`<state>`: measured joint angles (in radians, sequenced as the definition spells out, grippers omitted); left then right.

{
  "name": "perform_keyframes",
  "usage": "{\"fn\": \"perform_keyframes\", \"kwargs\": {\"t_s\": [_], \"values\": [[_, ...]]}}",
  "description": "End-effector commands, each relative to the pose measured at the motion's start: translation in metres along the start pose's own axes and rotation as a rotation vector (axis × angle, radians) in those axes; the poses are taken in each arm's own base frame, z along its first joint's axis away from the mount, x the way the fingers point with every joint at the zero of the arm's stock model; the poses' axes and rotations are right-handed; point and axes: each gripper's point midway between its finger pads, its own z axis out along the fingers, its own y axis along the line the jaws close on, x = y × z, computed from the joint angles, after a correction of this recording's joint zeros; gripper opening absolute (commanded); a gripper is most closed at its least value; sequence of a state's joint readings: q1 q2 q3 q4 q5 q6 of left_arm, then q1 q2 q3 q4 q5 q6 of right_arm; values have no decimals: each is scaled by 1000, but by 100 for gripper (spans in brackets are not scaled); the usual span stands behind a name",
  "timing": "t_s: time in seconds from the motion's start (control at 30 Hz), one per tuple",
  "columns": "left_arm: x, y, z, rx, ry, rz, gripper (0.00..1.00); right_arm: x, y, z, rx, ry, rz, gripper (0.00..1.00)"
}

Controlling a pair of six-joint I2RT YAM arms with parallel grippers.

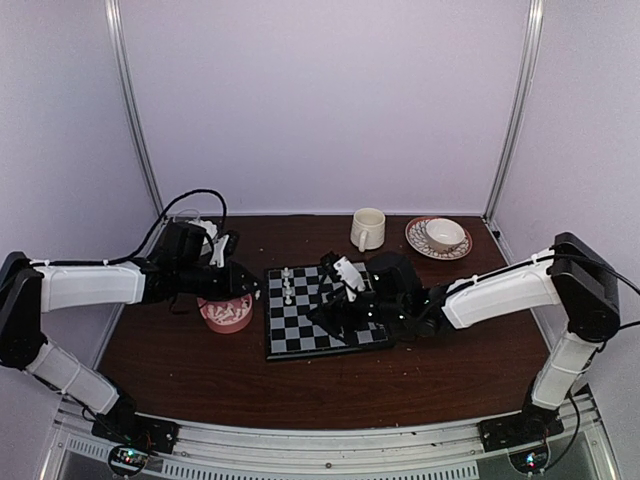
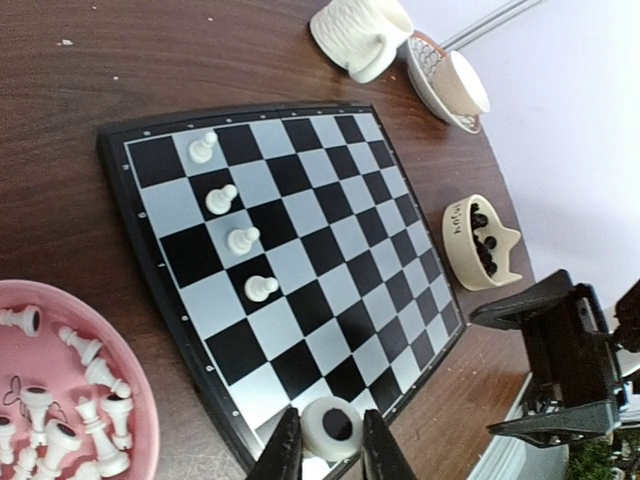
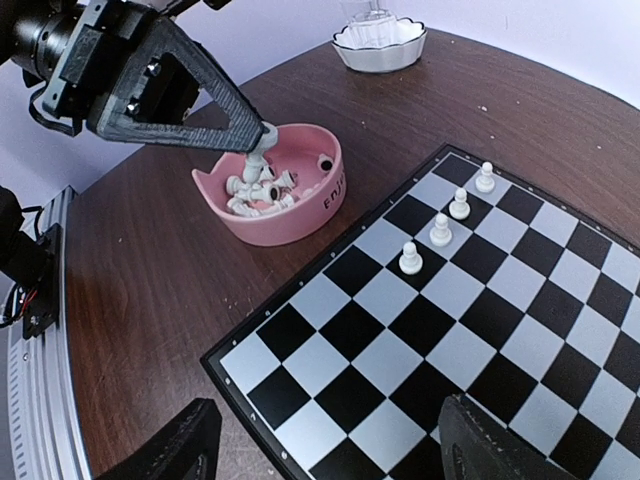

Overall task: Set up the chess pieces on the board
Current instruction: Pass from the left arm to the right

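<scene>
Left gripper (image 2: 330, 452) is clamped on a white piece (image 2: 330, 424), lifted clear above the pink bowl (image 3: 305, 215). The piece sits between the fingertips, its round dark-centred base facing the wrist cam. It is prob. a pawn, but the type is hard to tell from these angles. More white pieces (image 2: 88, 405) lie loose in the bowl, just beside the left edge of the chessboard (image 1: 325, 312) on the dark wood table (image 1: 200, 370). Four white pawns (image 3: 440, 230) stand in a diagonal-looking line on the board's far left squares, well apart from both grippers. Right gripper (image 3: 330, 445) hovers over the board w/ fingers spread wide, holding nothing. A cream bowl (image 2: 462, 245) of black pieces (image 2: 483, 243) sits off the board's right side; a mug (image 1: 367, 229) stands beyond the far edge.
</scene>
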<state>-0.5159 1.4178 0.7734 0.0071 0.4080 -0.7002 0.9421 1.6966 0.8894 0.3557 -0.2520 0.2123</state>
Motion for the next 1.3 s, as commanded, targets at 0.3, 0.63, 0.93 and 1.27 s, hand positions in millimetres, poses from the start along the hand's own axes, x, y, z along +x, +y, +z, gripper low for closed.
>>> {"fn": "perform_keyframes", "kwargs": {"t_s": [0.3, 0.63, 0.93, 1.27], "values": [[-3, -54, -6, 340, 15, -79, 19, -44, 35, 62, -139, -102, 6, 74], [-2, -53, -13, 319, 3, -50, 19, -54, 46, 72, -198, -113, 21, 58], [2, -53, -8, 341, 20, -61, 20, -51, 53, 76, -245, -97, 22, 48], [8, -58, 1, 398, 55, -88, 20, -52, 54, 79, -254, -83, 36, 38]]}}
